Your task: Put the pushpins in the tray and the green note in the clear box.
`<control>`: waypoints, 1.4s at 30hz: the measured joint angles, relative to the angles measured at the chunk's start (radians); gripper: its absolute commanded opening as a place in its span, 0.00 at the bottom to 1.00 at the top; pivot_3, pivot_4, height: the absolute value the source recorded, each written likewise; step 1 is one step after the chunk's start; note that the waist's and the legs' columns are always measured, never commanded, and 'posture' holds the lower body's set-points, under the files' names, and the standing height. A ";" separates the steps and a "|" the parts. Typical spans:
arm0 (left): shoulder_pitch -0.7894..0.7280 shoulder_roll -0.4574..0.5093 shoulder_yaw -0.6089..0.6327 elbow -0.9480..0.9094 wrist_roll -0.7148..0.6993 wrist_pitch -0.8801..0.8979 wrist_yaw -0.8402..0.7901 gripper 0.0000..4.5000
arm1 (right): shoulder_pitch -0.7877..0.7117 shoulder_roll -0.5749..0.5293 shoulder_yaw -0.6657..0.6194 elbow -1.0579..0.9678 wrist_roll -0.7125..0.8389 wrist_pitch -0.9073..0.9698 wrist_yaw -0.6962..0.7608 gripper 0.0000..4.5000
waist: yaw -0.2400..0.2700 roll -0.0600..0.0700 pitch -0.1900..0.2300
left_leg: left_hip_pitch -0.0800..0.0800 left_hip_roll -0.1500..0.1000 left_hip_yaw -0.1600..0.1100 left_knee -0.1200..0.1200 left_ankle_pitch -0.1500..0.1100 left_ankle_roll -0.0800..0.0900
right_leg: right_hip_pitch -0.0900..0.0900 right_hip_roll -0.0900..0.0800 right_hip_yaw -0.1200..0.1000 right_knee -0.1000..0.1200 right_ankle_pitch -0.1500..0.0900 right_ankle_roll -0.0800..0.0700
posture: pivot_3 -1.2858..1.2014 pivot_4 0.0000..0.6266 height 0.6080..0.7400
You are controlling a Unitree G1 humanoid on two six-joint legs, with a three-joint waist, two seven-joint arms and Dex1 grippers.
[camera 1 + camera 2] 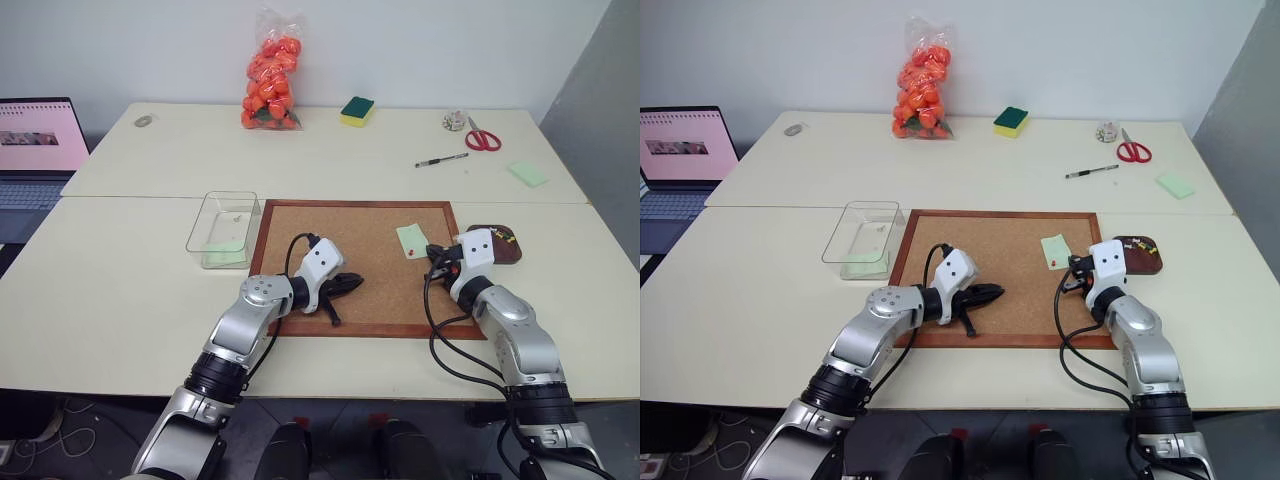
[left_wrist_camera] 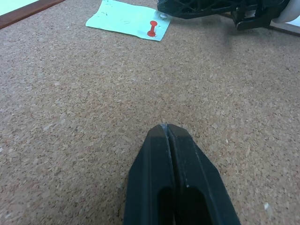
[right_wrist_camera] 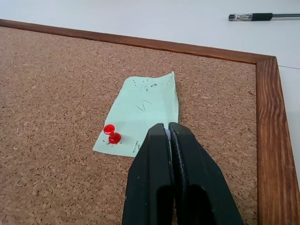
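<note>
Resting on a grainy brown cork board (image 1: 355,262) with a red-brown wooden frame, at about 2 o'clock of its middle: the green note (image 3: 142,111), a thin pale square slip, slightly curled at one corner, marked with tiny pinholes and held by one red pushpin (image 3: 111,134) with a glossy plastic head. Hovering just beside the note's near edge: right gripper (image 3: 167,127), its two smooth black fingers pressed together, a small pale pushpin between their tips. Lying low over the cork at about 7 o'clock of the board's middle: left gripper (image 2: 165,127), shut tight and empty, well apart from the note. Sitting off the board's right edge, at 3 o'clock: the tray (image 1: 497,241), a dark brown shallow dish with rounded corners, holding small coloured pushpins (image 1: 508,239). Standing against the board's left edge, at 9 o'clock: the clear box (image 1: 224,228), transparent plastic with low walls, a pale-green slip in it. Farther back on the cream table (image 1: 120,280): a bag of orange balls (image 1: 271,75), a green-and-yellow sponge (image 1: 357,110), red-handled scissors (image 1: 483,137), a black pen (image 1: 441,160), a pale-green pad (image 1: 527,174). At the far left edge: an open laptop (image 1: 35,150).
</note>
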 measured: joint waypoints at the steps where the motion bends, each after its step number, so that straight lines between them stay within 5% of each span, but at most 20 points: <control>1: 0.000 0.000 0.000 0.000 0.000 0.000 0.000 0.00 | 0.000 0.001 -0.001 -0.003 0.000 0.001 -0.001 0.01 | 0.000 0.000 0.000 | 0.000 0.000 0.000 0.000 0.000 0.000 | 0.000 0.000 0.000 0.000 0.000 0.000 | 0.52 0.24 1.00; 18: 0.000 0.007 -0.012 -0.006 0.000 0.000 -0.003 0.00 | 0.011 -0.074 -0.082 -0.122 0.023 0.023 -0.023 0.01 | 0.000 0.000 0.000 | 0.000 0.000 0.000 0.000 0.000 0.000 | 0.000 0.000 0.000 0.000 0.000 0.000 | 0.52 0.24 1.00; 29: 0.000 0.012 -0.015 -0.006 -0.001 -0.003 -0.005 0.00 | 0.000 -0.172 -0.150 0.035 -0.033 0.046 -0.064 0.01 | 0.001 0.000 0.000 | 0.000 0.000 0.001 0.000 0.000 0.000 | 0.001 0.000 0.000 0.000 0.000 0.000 | 0.52 0.24 1.00; 42: 0.001 0.008 -0.017 -0.008 -0.003 -0.002 0.000 0.00 | -0.086 -0.173 -0.158 0.165 -0.049 0.036 -0.091 0.54 | 0.000 0.000 0.000 | 0.000 0.000 0.001 0.000 0.000 0.000 | 0.001 0.000 0.000 0.000 0.000 0.000 | 0.52 0.24 1.00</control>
